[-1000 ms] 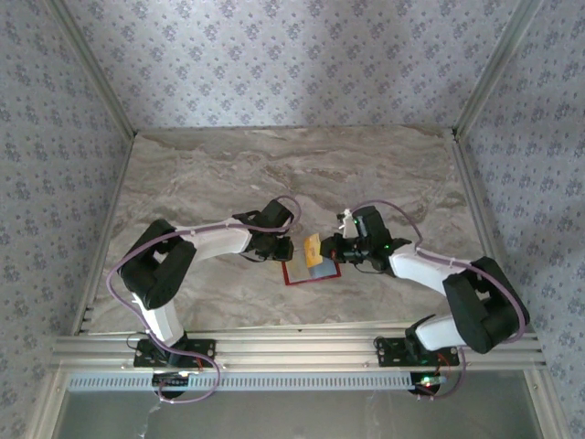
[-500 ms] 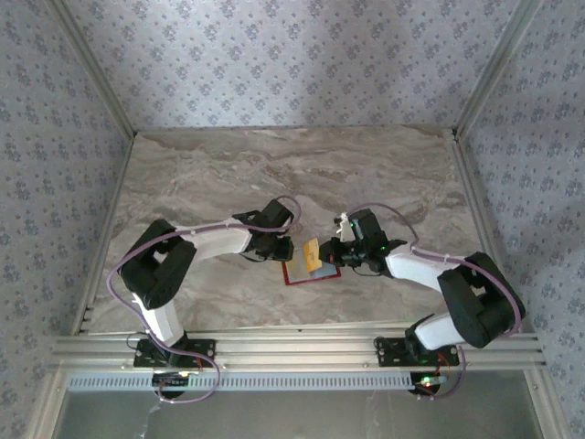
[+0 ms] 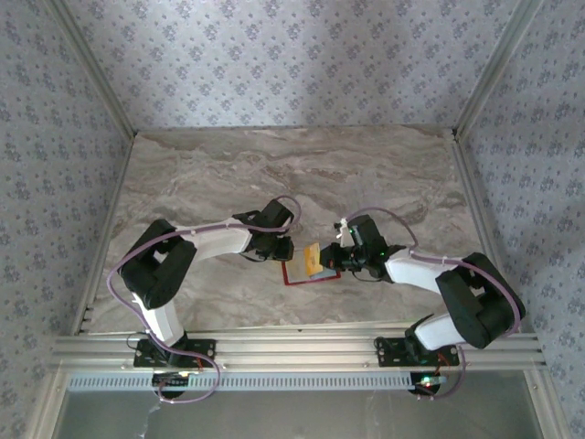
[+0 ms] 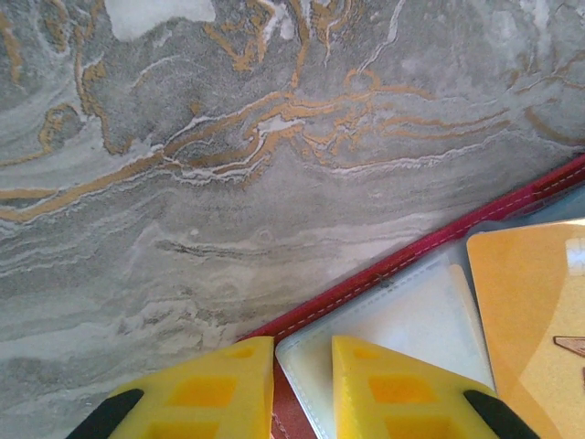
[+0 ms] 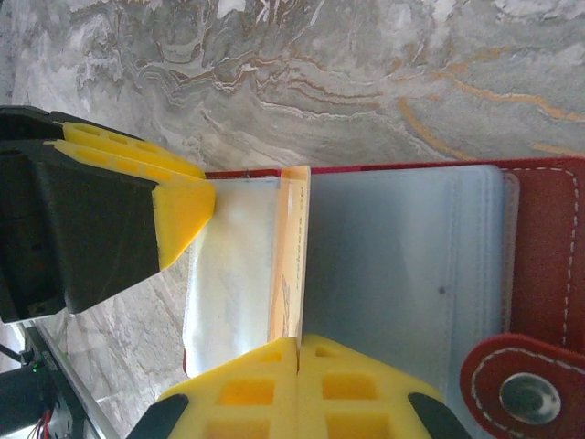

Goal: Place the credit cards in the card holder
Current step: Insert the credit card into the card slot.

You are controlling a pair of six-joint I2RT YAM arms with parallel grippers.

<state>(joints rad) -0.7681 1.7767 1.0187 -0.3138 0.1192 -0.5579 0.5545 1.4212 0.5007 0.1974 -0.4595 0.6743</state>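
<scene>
The red card holder (image 3: 309, 277) lies open on the marble table, its clear sleeves facing up (image 5: 548, 247). My left gripper (image 3: 283, 249) is shut on the holder's left edge, with the red rim and a sleeve corner between its yellow fingers (image 4: 303, 384). My right gripper (image 3: 334, 257) is shut on the tan-yellow card (image 3: 313, 258). It holds the card on edge over the sleeves (image 5: 291, 256), its far end at the holder's rim. A pale grey-blue rectangle (image 5: 402, 256) lies under a clear sleeve; it looks like the grey-blue card.
The holder's red clasp tab with a metal snap (image 5: 526, 393) sticks out on the right. Bare marble table (image 3: 274, 174) stretches behind both arms. Aluminium rails (image 3: 292, 347) run along the near edge, and patterned walls close in the sides.
My right gripper has moved down with the tan-yellow card, bringing it closer to the open holder. The left gripper and the holder have stayed put.
</scene>
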